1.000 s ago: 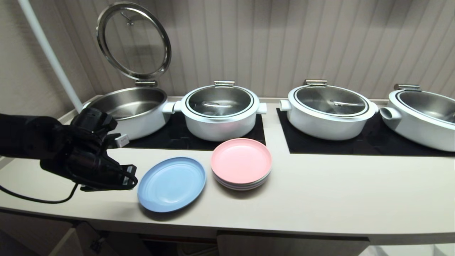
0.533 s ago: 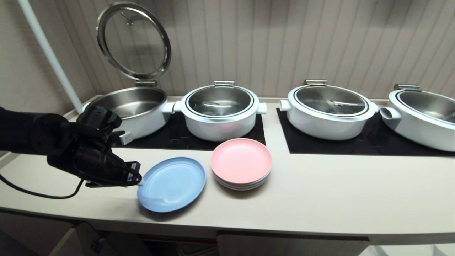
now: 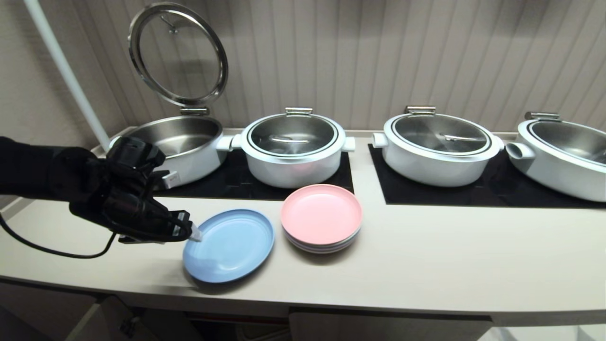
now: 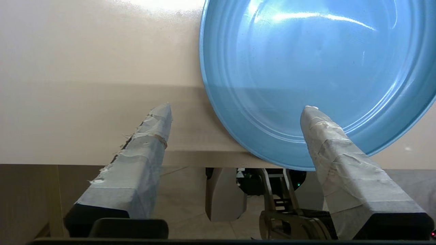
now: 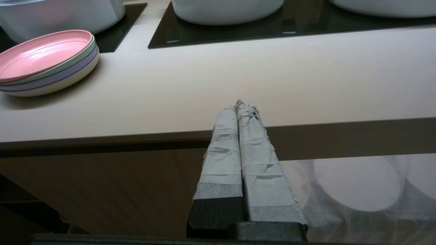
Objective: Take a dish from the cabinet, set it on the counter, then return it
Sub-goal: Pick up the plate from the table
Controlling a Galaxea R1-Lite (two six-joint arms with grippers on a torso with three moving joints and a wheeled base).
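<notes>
Broadly, the scene is a long cream counter with a rounded front edge, backed by a wall of vertical beige ribbed panels; a white pipe slants up at the far left. Two black hob panels are set into the rear of the surface and carry four white pots: at ten o'clock one with its glass lid hinged upright, then a lidded pot at twelve, another at two, and a fourth cut off at three o'clock.

At nine o'clock the left end effector reaches in on its black arm, a cable trailing behind it. Its taped fingers stand spread wide and released, one over bare counter, the other over the near rim of the dish; nothing is gripped. The light blue dish lies flat on the counter at about seven o'clock, close to the front edge. Just beside it, toward the centre, sits a pink-topped stack of plates.

The right end effector hangs above the level of the counter's front edge, fingers pressed together and empty, before a beige cabinet front.
</notes>
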